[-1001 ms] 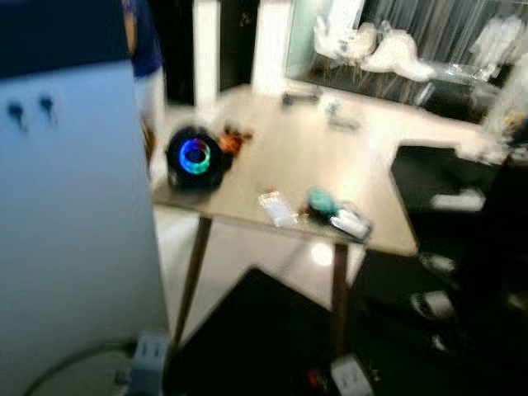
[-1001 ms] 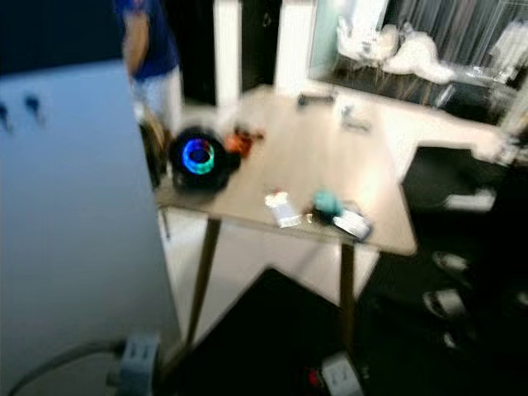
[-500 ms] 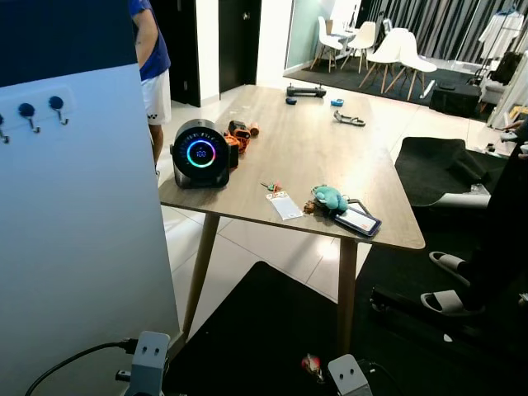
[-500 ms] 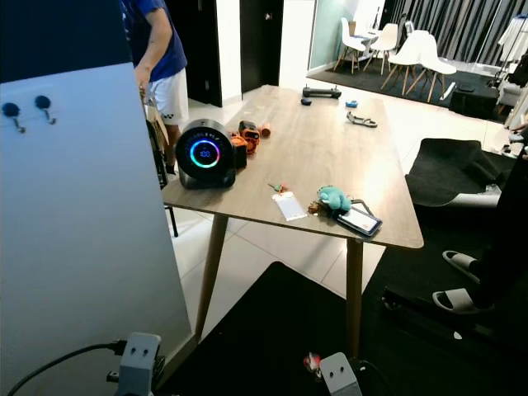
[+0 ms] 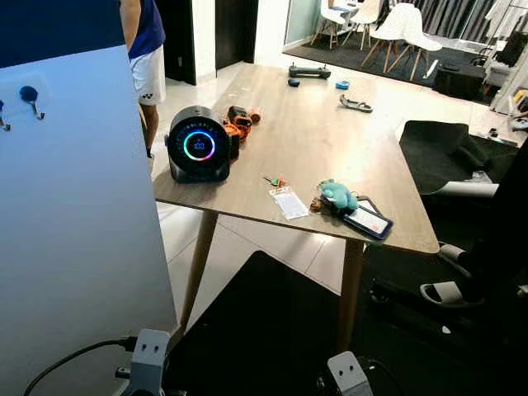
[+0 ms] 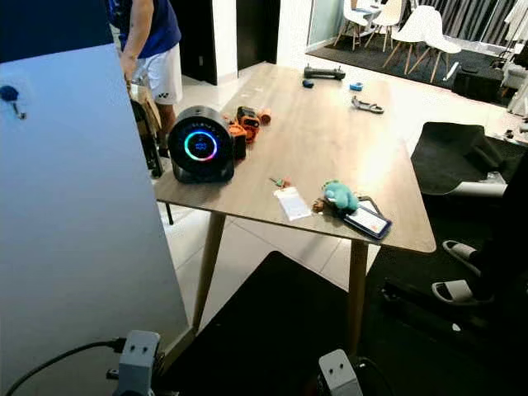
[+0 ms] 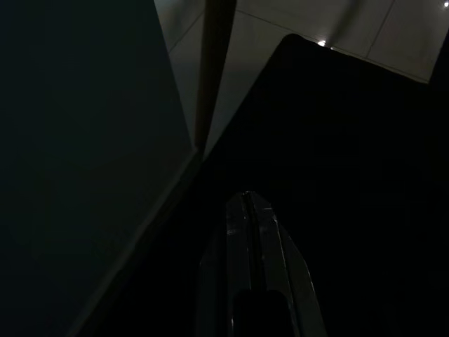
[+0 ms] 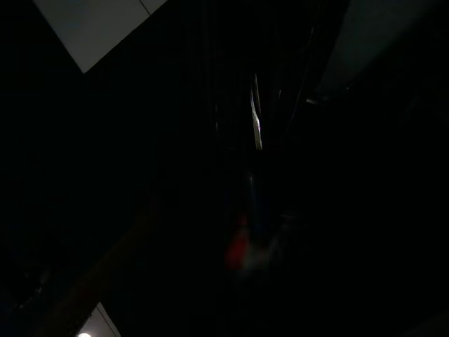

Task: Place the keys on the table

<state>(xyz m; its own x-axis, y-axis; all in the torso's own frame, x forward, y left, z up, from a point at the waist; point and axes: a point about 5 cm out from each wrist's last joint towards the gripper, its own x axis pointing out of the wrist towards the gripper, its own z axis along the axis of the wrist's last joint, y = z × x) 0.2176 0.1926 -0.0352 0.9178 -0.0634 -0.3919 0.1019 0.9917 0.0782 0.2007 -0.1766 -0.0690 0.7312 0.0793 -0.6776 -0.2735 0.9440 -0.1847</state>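
— While the head camera is tilted down, what is seen first?
— A white panel (image 5: 82,214) with blue hooks is seen at the robot's left, and a long wooden table (image 5: 330,124) just beside it, over a black rug (image 5: 264,330). A person (image 6: 153,41) in a blue shirt is stood at the table's far left corner.
— And on the table?
— A round black speaker (image 5: 199,154) with a glowing ring is set near the left edge. Near the front edge, a teal plush toy (image 5: 338,195) is laid touching a phone (image 5: 369,221), with a white card (image 5: 289,201) beside them. The keys (image 5: 275,181) are not yet on the tabletop.
— The arms?
— The left gripper (image 7: 247,203) is hung low over the rug, jaws pressed together on nothing. The right gripper (image 8: 255,123) is only faintly seen in darkness; the keys are hung from it.
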